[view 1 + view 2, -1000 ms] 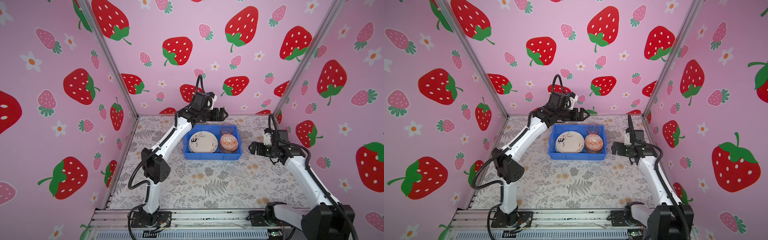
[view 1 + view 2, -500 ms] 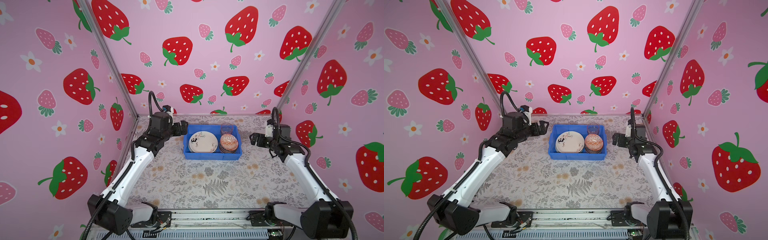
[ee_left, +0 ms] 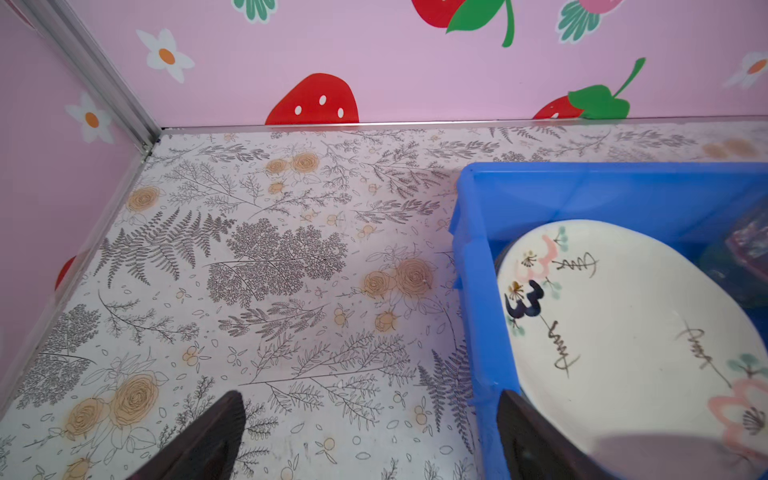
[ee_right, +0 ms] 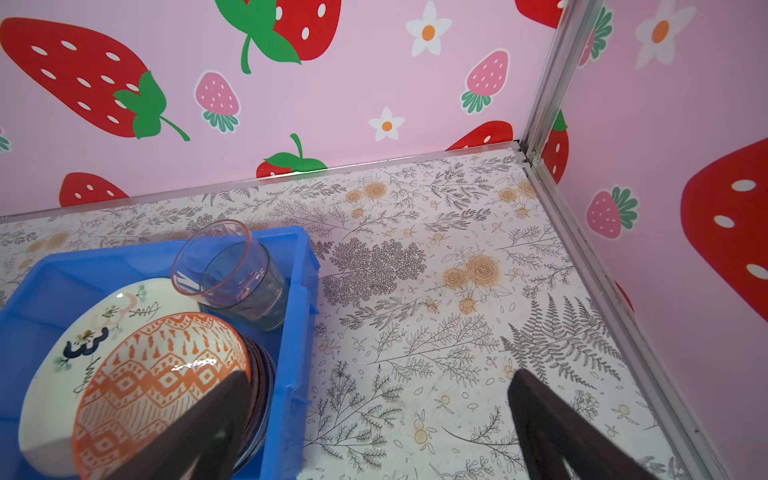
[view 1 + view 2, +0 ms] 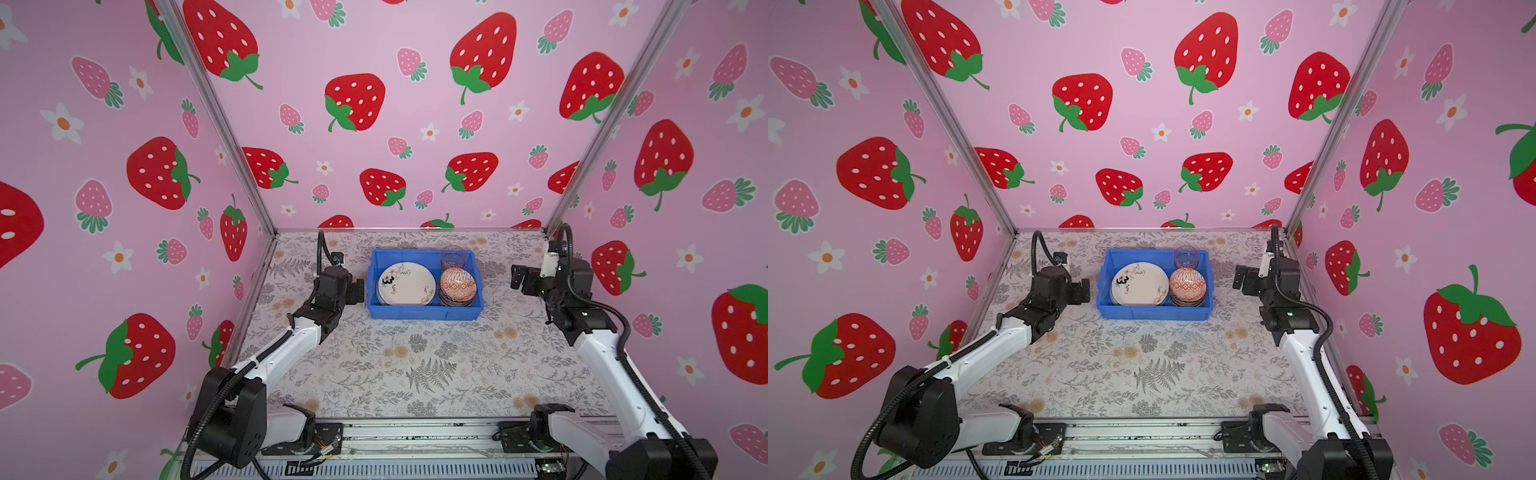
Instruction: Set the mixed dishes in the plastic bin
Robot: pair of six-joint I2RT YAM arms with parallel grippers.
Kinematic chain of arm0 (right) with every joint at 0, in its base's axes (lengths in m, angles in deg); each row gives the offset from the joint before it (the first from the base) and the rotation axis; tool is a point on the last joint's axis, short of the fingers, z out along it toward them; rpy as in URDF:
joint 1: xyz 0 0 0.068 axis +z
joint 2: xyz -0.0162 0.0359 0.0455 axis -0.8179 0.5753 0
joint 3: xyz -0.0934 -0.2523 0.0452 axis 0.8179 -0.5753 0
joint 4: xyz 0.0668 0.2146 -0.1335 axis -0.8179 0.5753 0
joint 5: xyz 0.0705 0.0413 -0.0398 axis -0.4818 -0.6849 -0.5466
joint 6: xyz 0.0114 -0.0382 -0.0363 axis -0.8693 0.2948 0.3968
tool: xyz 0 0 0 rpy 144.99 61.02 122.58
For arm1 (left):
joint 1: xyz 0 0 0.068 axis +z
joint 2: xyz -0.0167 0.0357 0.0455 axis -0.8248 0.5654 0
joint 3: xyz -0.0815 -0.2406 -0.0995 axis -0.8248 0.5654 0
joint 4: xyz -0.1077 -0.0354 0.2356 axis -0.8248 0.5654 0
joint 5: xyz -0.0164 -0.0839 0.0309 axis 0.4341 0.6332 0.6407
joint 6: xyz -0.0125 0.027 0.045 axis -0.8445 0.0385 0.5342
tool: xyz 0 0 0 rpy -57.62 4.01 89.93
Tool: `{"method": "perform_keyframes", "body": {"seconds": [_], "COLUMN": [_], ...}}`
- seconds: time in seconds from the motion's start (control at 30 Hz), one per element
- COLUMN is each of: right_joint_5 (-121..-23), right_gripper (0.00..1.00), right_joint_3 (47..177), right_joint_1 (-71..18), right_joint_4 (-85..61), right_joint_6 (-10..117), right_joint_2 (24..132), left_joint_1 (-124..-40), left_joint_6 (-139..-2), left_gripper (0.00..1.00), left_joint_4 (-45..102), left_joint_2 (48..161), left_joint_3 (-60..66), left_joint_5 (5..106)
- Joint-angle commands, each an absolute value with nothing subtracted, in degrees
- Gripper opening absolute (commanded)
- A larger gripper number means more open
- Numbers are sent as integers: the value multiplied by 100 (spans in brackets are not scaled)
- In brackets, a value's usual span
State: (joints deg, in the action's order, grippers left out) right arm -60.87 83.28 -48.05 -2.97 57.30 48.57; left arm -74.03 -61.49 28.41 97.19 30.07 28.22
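Three kinds of dishes sit inside the blue plastic bin (image 5: 424,312). A cream plate (image 5: 409,284) marked "3" lies in the half nearer the left gripper (image 5: 357,291). An orange-patterned bowl (image 5: 458,283) tops a stack of darker bowls (image 5: 456,300) in the half nearer the right gripper (image 5: 517,280). A translucent tumbler (image 5: 454,257) leans in the bin's far corner, behind the bowls. A darker rim peeks from under the cream plate, and whether a second tumbler nests inside the first cannot be told. No dish shows on the flowered tabletop (image 5: 415,365) around the bin in any view.

The left gripper hangs just beside the bin's near-side wall with its jaws wide apart and empty. In its wrist view one finger is over the bin's rim and the other over bare tabletop. The right gripper hangs close to the bin's opposite wall, jaws spread wide and holding nothing.

On this evidence the loading step looks finished: every dish in view is in the bin, and neither gripper carries anything. The next move likely calls only for both arms to draw away from the bin without clipping its rim. The left needs more care, being the closer. If a dish lies out of view, it must first be found.
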Motion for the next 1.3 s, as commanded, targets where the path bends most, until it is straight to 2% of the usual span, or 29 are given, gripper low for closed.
{"method": "perform_keyframes", "body": {"seconds": [0.0,0.17,0.3,0.4,0.47,0.6,0.77,1.03,1.27], "right_joint_5": [-5847,-5480,-5231,-5069,-4542,-4656,-4504,-4850,-5486], "right_gripper": [99,99,99,99,99,99,99,99,99], "right_joint_3": [7506,6077,5213,5192,5268,5064,4709,4357,4689], "right_joint_1": [-4826,-4831,-4826,-4836,-4831,-4838,-4846,-4861,-4860], "right_joint_4": [-1637,-3641,-5134,-5243,-5017,-5599,-6528,-8167,-8481], "right_joint_6": [5826,6151,6203,6189,5612,6336,6546,6900,7060], "right_joint_2": [4448,3899,3932,4184,4463,4772,5202,6295,7297], "left_joint_1": [-7358,-7116,-6647,-6303,-6128,-5993,-5943,-5887,-5765], "left_joint_6": [-5882,-5651,-5877,-5948,-5882,-5629,-5640,-5778,-5847], "left_gripper": [97,97,97,97,97,97,98,99,99], "left_joint_4": [1983,1453,1299,680,523,283,-231,-1288,-1608], "left_joint_2": [9609,9518,9507,9496,9630,9980,10237,10777,11050], "left_joint_3": [3193,3758,4032,4370,4421,4462,4739,5123,5177], "left_joint_5": [2159,2030,2474,2798,2919,2802,2907,2795,2992]}}
